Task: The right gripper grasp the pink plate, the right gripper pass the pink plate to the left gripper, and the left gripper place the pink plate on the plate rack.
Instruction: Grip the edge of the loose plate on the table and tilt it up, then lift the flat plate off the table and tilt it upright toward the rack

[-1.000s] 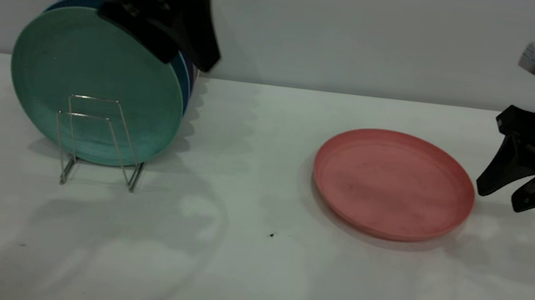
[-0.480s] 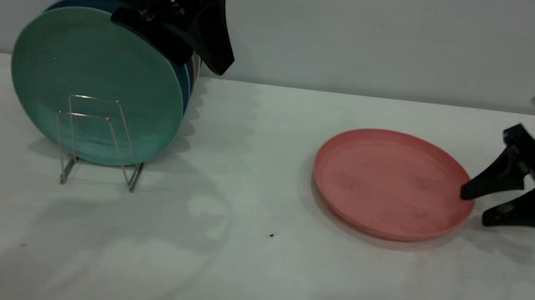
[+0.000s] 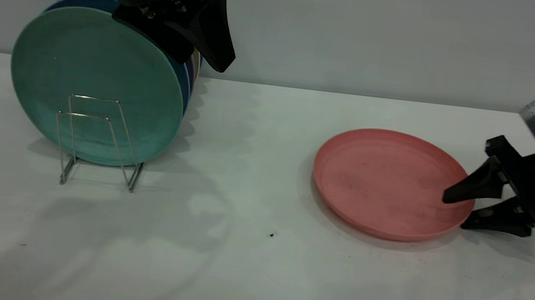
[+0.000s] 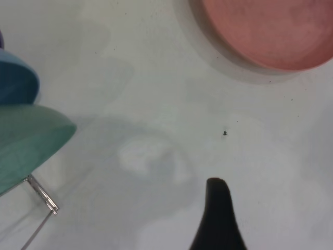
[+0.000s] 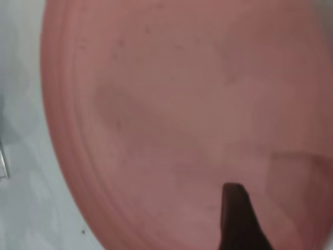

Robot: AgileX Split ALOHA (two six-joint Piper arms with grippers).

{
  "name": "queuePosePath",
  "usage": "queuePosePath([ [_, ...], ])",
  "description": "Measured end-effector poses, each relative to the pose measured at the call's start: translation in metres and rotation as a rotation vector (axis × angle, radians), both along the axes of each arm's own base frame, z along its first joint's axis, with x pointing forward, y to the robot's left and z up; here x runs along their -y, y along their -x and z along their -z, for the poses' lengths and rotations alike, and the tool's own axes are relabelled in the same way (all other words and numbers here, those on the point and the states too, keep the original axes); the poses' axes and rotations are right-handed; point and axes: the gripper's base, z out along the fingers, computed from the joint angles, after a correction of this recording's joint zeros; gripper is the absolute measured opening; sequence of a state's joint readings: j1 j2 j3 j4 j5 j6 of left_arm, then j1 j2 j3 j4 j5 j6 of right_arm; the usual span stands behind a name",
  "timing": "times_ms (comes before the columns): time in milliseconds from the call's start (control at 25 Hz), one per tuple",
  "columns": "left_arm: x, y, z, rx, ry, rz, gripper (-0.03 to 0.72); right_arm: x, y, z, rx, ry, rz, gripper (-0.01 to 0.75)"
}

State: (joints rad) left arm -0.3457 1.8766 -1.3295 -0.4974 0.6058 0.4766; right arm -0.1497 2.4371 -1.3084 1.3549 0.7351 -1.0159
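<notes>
Pink plate (image 3: 391, 183) lies flat, its right rim between your right gripper's (image 3: 458, 211) parted jaws, one finger over, one beneath outside.

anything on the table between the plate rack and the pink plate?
Only bare table and a small dark speck, per the exterior view, between plate rack and pink plate.

We are seeing the left gripper (image 3: 199, 41) covering the top of the plates stacked behind the teal plate (image 3: 96, 86); the right gripper (image 3: 460, 211) arm is running off frame at the desk's right edge.
</notes>
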Motion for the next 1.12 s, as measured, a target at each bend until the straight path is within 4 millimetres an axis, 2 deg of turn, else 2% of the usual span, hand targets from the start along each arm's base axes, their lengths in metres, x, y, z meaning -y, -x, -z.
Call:
queuePosePath([
  [160, 0.0, 0.0, 0.0, 0.0, 0.0, 0.0, 0.59, -0.011, -0.002, 0.002, 0.008, 0.037, -0.005, 0.346],
  [240, 0.0, 0.0, 0.0, 0.0, 0.0, 0.0, 0.59, -0.014, -0.003, 0.003, 0.02, 0.056, -0.017, 0.24],
  [320, 0.0, 0.0, 0.0, 0.0, 0.003, -0.002, 0.59, -0.016, -0.002, 0.004, 0.036, 0.067, -0.044, 0.092],
  [400, 0.001, -0.001, -0.001, 0.0, 0.022, -0.015, 0.59, -0.018, -0.002, 0.003, 0.065, 0.064, -0.082, 0.031],
  [520, 0.004, -0.004, 0.0, 0.003, 0.064, -0.051, 0.59, -0.022, -0.002, -0.001, 0.117, 0.022, -0.142, 0.02],
  [680, 0.006, -0.012, 0.012, 0.013, 0.08, -0.093, 0.59, -0.033, -0.002, -0.011, 0.188, -0.061, -0.207, 0.019],
  [960, 0.013, -0.02, 0.035, -0.042, 0.161, -0.18, 0.59, -0.068, -0.003, -0.041, 0.295, -0.096, -0.335, 0.019],
  [1120, 0.014, -0.023, 0.041, -0.036, 0.168, -0.187, 0.578, -0.075, -0.003, -0.052, 0.325, -0.104, -0.365, 0.019],
])
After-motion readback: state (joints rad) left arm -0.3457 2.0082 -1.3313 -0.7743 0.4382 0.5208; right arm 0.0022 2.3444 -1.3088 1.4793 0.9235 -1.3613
